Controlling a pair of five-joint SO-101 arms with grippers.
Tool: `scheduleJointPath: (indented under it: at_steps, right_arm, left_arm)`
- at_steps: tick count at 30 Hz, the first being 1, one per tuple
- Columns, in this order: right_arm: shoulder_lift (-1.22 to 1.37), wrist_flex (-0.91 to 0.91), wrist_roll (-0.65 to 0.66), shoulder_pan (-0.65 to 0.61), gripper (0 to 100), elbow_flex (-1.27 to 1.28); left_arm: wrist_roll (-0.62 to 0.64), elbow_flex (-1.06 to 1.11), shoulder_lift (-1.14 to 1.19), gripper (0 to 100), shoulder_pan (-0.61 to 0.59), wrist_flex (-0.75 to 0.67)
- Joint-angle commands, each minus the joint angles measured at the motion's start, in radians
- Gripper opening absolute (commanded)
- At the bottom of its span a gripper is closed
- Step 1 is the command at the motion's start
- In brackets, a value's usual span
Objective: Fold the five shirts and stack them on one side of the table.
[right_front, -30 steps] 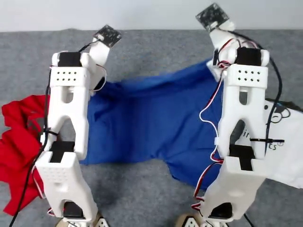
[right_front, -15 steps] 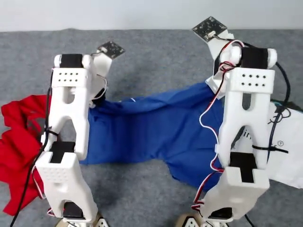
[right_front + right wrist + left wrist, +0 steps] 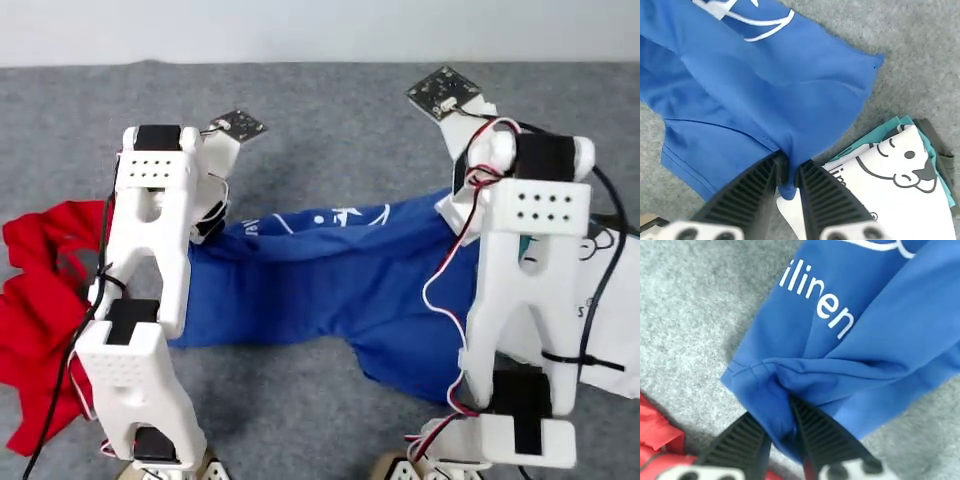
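A blue shirt (image 3: 330, 275) with white print lies across the middle of the grey table, its far edge folded over toward me. My left gripper (image 3: 782, 417) is shut on the blue shirt (image 3: 855, 340) at its left corner. On the other side, my right gripper (image 3: 787, 172) pinches the blue shirt (image 3: 765, 85) at its right edge. A red shirt (image 3: 40, 290) lies crumpled at the left. A white shirt (image 3: 610, 330) with a drawing sits at the right, over a teal one (image 3: 875, 137).
Both white arms (image 3: 140, 300) stretch up the table from the near edge over the cloth. Bare grey table (image 3: 330, 130) lies beyond the blue shirt up to the far edge.
Both grippers have pulled the blue shirt's far edge toward me, folding it over. The white print now faces up along the fold.
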Motion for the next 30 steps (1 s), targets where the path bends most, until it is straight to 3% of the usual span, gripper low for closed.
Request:
scheduleJointPath:
  at_steps: [1,4,9,12,20,23,30]
  right_arm:
    - [-0.051,-0.039,0.012,0.004,1.1,-0.002]
    - [-0.033,-0.156,0.012,0.002,1.1,-0.002]
    - [0.024,-0.338,0.006,0.001,1.0,-0.002]
    - [0.042,-0.357,0.006,0.001,1.0,-0.002]
    - [0.039,-0.236,0.006,0.001,1.0,-0.002]
    - [0.039,-0.208,0.006,0.002,1.0,-0.002]
    - [0.041,-0.205,0.006,0.002,1.0,-0.002]
  left_arm:
    - [-0.006,-0.097,-0.035,0,0.003,0.012]
    - [0.008,-0.209,-0.025,0,-0.005,-0.038]
    - [0.095,-0.262,-0.025,0,-0.038,-0.315]
    - [0.117,-0.260,-0.025,0,-0.052,-0.405]
    - [0.103,-0.200,-0.025,0,-0.043,-0.247]
    - [0.032,-0.120,-0.025,0,-0.043,-0.204]
    - [-0.040,0.084,0.011,0,-0.054,-0.245]
